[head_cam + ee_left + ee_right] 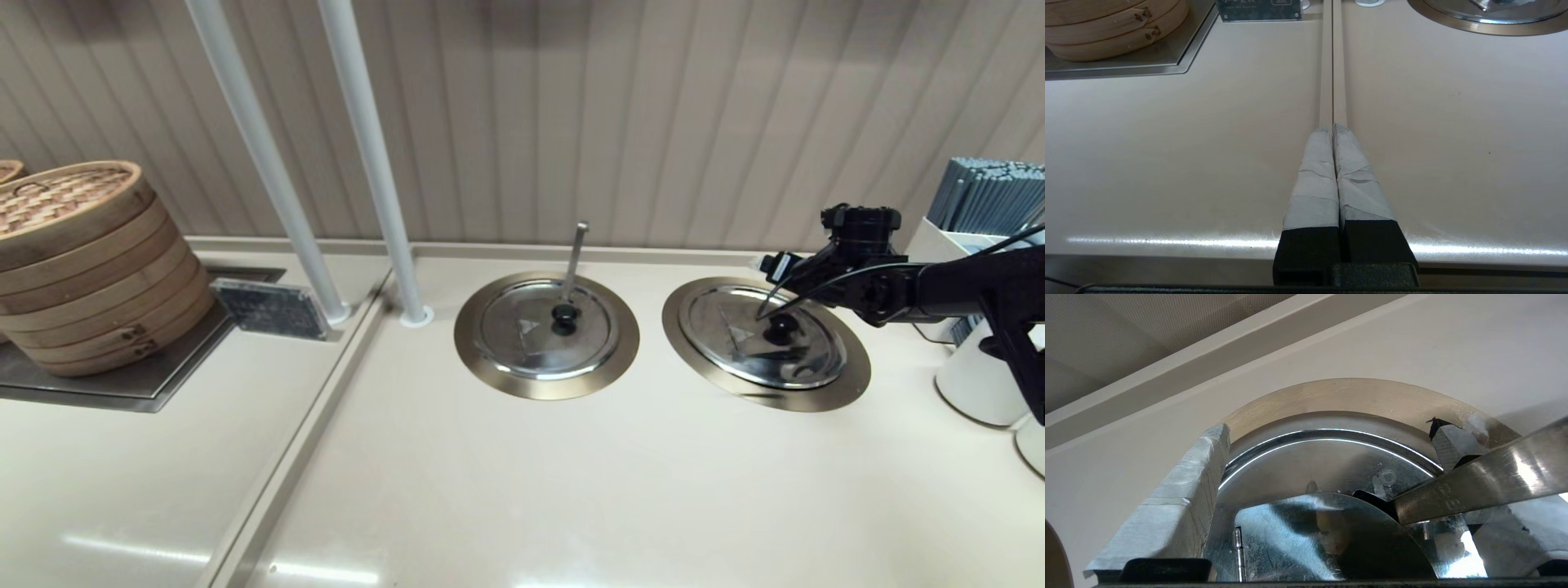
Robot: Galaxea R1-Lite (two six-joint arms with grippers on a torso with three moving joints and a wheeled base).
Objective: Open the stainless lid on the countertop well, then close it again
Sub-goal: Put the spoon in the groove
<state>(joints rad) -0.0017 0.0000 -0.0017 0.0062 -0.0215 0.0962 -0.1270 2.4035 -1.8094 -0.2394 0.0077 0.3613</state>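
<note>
The stainless lid (735, 343) lies shut on the right-hand countertop well, whose bronze rim (853, 367) rings it. My right gripper (771, 290) hovers open just above and behind the black knob (781, 328). In the right wrist view its taped fingers (1184, 498) straddle the lid (1323, 457), wide apart and holding nothing. The thick ladle handle (1486, 477) slants past the far finger, and a rounded steel flap (1323, 539) with a side hinge sits close to the camera. The rim (1339, 394) arcs beyond. My left gripper (1333, 127) is shut, parked well above the counter seam.
The twin lid (545, 327) with a thin upright ladle handle (575, 253) sits left of the task well. Bamboo steamers (82, 261) stand far left beside a small sign (273, 309). Two white poles (367, 155) rise at the back. White containers (980, 376) crowd the right edge.
</note>
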